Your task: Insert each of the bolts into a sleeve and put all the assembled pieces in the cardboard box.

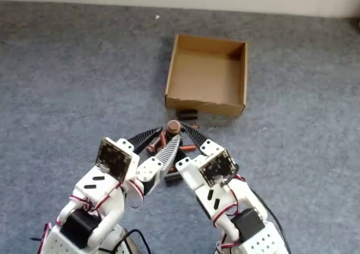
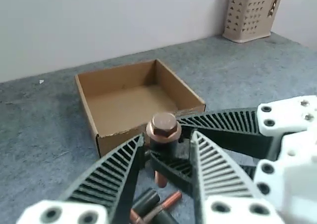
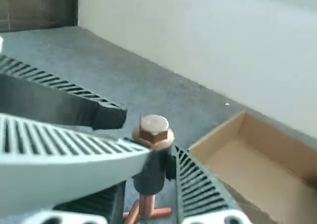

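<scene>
Bolt (image 2: 163, 126) stands upright with its hexagonal head on top, its shank run down through a black sleeve (image 3: 148, 177) and showing copper below it. My right fingers (image 3: 198, 184) are closed on that sleeve, holding the pair above the table (image 1: 67, 68). My left fingers (image 2: 111, 179) are spread apart on either side of the same sleeve. Loose bolts (image 2: 171, 200) lie on the table beneath. The cardboard box (image 1: 205, 105) sits just beyond, and another sleeve (image 1: 188, 114) lies against its near wall.
</scene>
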You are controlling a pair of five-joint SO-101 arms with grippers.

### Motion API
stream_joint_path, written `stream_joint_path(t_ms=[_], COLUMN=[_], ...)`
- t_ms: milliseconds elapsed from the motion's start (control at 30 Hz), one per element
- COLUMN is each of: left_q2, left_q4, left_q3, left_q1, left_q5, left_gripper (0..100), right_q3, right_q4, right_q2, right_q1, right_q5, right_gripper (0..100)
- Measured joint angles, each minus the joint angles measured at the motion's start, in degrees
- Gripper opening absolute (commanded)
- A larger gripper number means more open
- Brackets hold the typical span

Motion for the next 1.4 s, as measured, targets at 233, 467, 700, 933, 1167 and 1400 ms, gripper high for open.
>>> stream_joint_path(t_ms=[233, 467, 700, 933, 1167, 1400], left_q2=[0.0, 0.09, 0.09, 0.09, 0.18, 0.09], left_q4=[2.11, 15.3, 18.29, 14.51, 4.31, 1.41], left_q3=[-1.32, -5.89, -4.4, 2.37, 13.63, 13.89], left_q1=[-2.46, -6.51, -16.44, -30.59, -33.41, -36.4], left_q5=[-0.35, -0.53, -0.53, -0.53, -0.53, -0.53], left_gripper=[20, 7, 2, 2, 2, 2], right_q3=[0.0, 0.0, -1.41, -12.48, -31.65, -50.64], right_q4=[0.0, 0.44, 14.24, 15.56, 8.09, -5.98], right_q2=[-0.18, -0.26, -0.26, 11.52, 42.64, 75.25], right_q1=[5.1, 12.04, 20.4, 20.75, 20.48, 21.01], right_q5=[0.09, -1.67, -7.38, -8.09, -8.09, -8.09], right_gripper=[0.3, 0.3, 0.3, 0.3, 0.3, 0.3])
